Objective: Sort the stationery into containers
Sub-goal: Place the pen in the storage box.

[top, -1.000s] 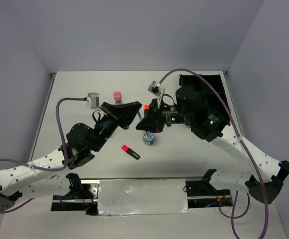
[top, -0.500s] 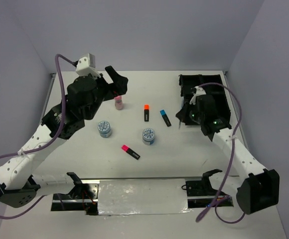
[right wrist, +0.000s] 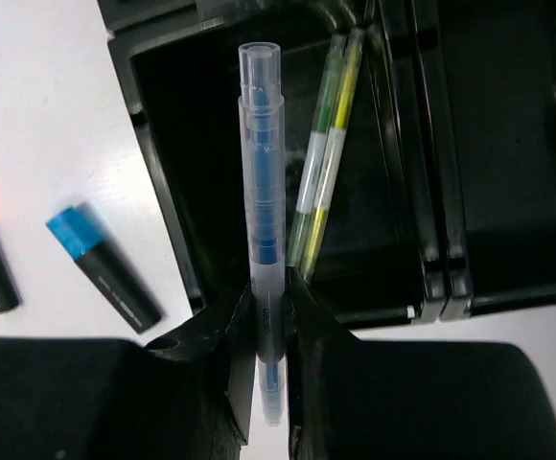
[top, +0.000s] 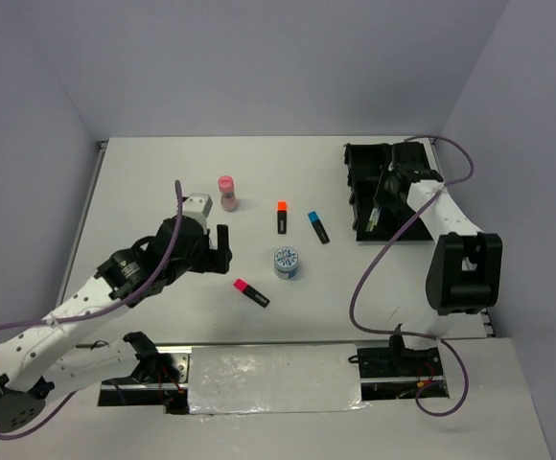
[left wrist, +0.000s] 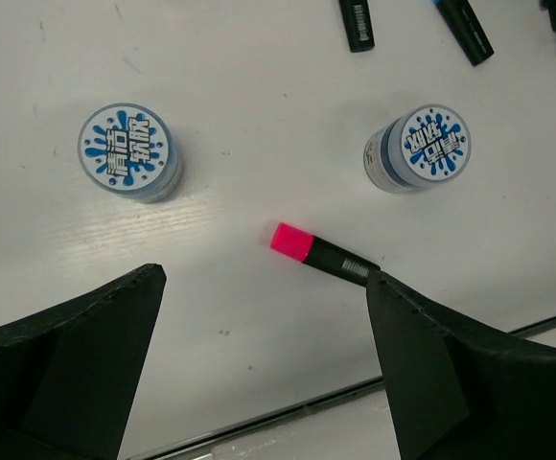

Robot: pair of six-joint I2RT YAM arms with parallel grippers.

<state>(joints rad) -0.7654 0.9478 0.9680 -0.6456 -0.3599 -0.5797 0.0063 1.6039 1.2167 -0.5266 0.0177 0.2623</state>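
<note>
My left gripper (left wrist: 264, 287) (top: 219, 251) hangs open above the table, with the pink-capped highlighter (left wrist: 318, 253) (top: 251, 292) just past its fingertips. In the left wrist view two blue-white tubs (left wrist: 128, 153) (left wrist: 417, 149) stand to either side. Only one tub (top: 287, 262) shows in the top view. My right gripper (right wrist: 268, 287) (top: 385, 196) is shut on a translucent blue-cored pen (right wrist: 264, 172) over the black organiser tray (right wrist: 158, 172) (top: 359, 158). Green and yellow pens (right wrist: 326, 144) lie in that compartment. The orange highlighter (top: 281, 217), blue highlighter (top: 318, 227) (right wrist: 101, 259) and pink bottle (top: 226, 192) rest mid-table.
The tray sits at the back right against the right wall. My left arm stretches across the near-left of the table. The table's front edge with a metal rail (left wrist: 259, 422) runs just below my left fingers.
My left gripper has opened and come down from the back left to hover by the pink highlighter. My right gripper has swung back over the tray with the pen.
</note>
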